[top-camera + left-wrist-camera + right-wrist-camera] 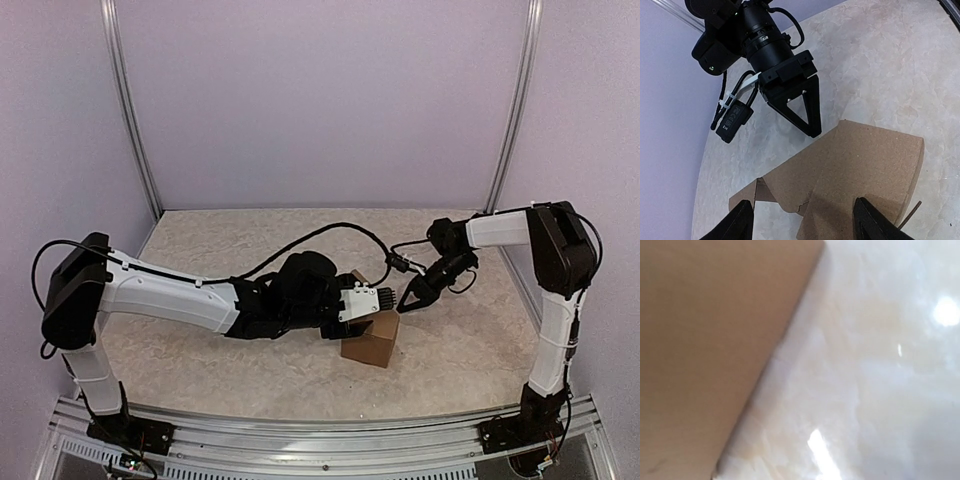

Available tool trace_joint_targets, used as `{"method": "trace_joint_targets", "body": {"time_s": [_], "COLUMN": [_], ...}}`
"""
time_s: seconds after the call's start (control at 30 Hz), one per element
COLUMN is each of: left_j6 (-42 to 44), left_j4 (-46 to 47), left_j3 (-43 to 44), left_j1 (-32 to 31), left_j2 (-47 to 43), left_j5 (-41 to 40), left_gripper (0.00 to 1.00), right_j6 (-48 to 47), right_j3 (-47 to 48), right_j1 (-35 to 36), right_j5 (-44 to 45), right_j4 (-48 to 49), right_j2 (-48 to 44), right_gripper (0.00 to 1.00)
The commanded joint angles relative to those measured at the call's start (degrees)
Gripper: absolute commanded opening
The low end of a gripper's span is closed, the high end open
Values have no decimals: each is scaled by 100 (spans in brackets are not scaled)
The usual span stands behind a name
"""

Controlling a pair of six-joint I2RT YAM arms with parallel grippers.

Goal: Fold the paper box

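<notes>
**Top external view.** The paper box [372,342], a small squarish form of plain brown cardboard, stands on the marbled beige table [240,375], slightly right of and below the centre of the frame. The left gripper [383,300] reaches in from the left and sits over the box's upper edge. The right gripper [408,298] comes in from the upper right with its tip pointing down and to the left. It lies just beside the left gripper, above the box's upper right corner. A black cable [330,228] arcs above the left gripper.

**Left wrist view.** The left gripper [806,222] shows its two dark fingers [740,222] at the bottom edge, spread wide with nothing clamped between them. The paper box [865,160] fills the lower centre and lower right. Its top panel passes under the right-hand finger, and a flap [747,197] projects toward the lower left. The right gripper [812,130] enters from the upper left, over the table [880,65]. Its pointed tip ends at the box's upper edge, and it cannot be told whether the tip touches the box or hangs just above it. The gripper appears side-on as a single triangular finger, so whether its jaws are narrow or closed cannot be told.

**Right wrist view.** The picture is blurred. The paper box [705,340] occupies the upper left and left as a flat brown face with a slanting edge, and the glossy table [880,380] fills the right.
</notes>
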Motion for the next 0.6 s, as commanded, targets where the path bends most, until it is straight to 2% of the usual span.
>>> {"method": "trace_joint_targets", "body": {"time_s": [0.0, 0.1, 0.3, 0.37, 0.47, 0.57], "left_j6": [-180, -724, -2826, -3239, -3386, -3507], "left_j4": [265, 453, 163, 71, 130, 429], "left_j3": [-262, -758, -1719, -1798, -1792, -1802], "left_j1": [-180, -573, -1184, -1170, -954, -518], "left_j2": [-307, -807, -1483, -1362, -1010, -710], "left_j5": [-630, -1138, -1433, -1611, -2005, -1914], "left_gripper": [66, 67, 66, 65, 63, 62], "right_j6": [46, 23, 33, -4, -60, -76], "right_j3": [-62, 11, 378, 514, 677, 739], "right_j1": [103, 105, 173, 299, 572, 840], "right_j5": [8, 69, 616, 736, 738, 679], "right_j4": [153, 137, 223, 187, 115, 81], "right_j2": [-8, -132, -461, -394, -254, -168], "right_gripper": [14, 14, 15, 15, 15, 15]}}
